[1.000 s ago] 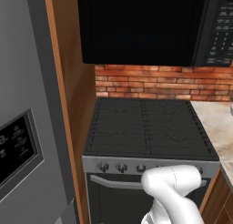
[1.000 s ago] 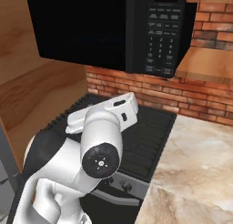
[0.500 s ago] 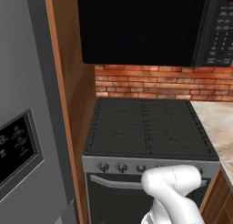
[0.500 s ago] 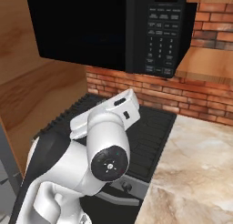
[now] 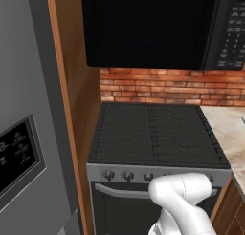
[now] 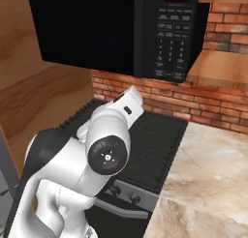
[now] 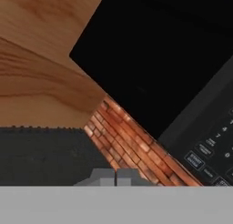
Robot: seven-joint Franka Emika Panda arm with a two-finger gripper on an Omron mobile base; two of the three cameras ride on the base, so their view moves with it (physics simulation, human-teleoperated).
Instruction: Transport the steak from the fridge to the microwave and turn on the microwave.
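Microwave (image 5: 148,28), black, door shut, mounted above the stove (image 5: 155,133) against a red brick wall (image 5: 167,86); keypad (image 6: 170,41) at its right side, red display lit above it. Stove: black grates, row of knobs on a grey front panel. Fridge (image 5: 24,133), grey steel, doors closed, dark dispenser panel (image 5: 16,155) on its front, left of the stove past a wooden side panel (image 5: 79,114). Bench (image 6: 208,184), mottled beige stone, right of the stove. Arm (image 6: 92,159), white, folded low before the stove. Fingers (image 7: 116,176): two grey tips pressed together with nothing between them, aimed at the brick below the microwave. Steak: cannot tell where it is.
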